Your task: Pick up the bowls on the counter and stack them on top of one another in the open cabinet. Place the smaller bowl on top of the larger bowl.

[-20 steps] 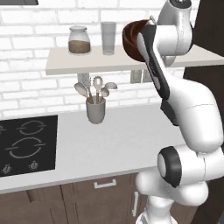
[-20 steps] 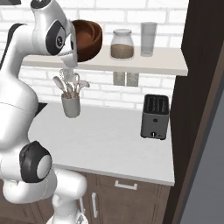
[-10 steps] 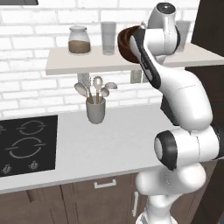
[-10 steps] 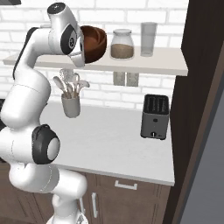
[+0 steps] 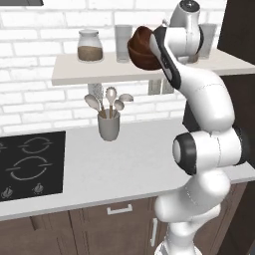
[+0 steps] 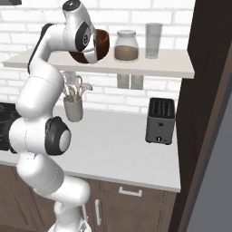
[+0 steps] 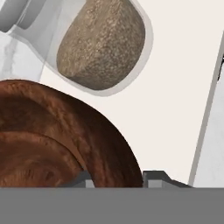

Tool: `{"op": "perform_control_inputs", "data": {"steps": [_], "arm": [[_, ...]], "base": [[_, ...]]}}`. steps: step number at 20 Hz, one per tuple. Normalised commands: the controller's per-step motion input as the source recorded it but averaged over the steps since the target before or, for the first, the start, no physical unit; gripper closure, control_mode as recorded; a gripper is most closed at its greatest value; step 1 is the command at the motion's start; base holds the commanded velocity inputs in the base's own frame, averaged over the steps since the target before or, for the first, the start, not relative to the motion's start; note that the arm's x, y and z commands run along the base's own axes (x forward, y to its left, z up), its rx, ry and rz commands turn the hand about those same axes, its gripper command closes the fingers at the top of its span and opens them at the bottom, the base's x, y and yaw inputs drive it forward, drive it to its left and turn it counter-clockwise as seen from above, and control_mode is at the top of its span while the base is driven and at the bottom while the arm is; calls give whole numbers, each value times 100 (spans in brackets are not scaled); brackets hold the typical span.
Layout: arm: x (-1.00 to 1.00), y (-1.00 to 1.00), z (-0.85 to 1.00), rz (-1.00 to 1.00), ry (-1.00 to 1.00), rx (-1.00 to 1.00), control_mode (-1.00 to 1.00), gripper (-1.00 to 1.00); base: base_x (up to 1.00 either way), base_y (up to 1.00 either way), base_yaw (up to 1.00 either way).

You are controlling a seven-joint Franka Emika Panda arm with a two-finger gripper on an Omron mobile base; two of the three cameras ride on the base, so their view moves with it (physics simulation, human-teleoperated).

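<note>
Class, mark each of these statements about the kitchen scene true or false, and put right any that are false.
1. A reddish-brown bowl is up at the wall shelf, beside the arm's hand. True.
2. The jar of brown grains stands on the counter. False: it stands on the wall shelf.
3. The grey utensil cup on the counter holds spoons. True.
4. The toaster sits on the black cooktop. False: it stands on the counter, far from the cooktop.
5. The tall clear glass lies tipped over. False: it stands upright on the shelf.
6. The tool sits at a bowl's rim, fingers either side. True.
</note>
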Motion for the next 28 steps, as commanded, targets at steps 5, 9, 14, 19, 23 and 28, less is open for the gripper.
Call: {"op": "perform_control_inputs", "data": {"steps": [5,9,14,19,23,28], "arm": [[39,0,0,0,0,0,-100,-100],[0,0,0,0,0,0,-100,-100],[-56,-5,0,0,-10,0,-100,-100],[-100,-14,-22,0,-21,6,-100,-100],[-100,-31,-94,0,-34,6,-100,-100],[-100,-27,-100,0,-19,-3,-100,-100]], "base": [[0,0,0],[0,0,0],[0,0,0],[0,0,0],[0,0,0],[0,0,0]]}}
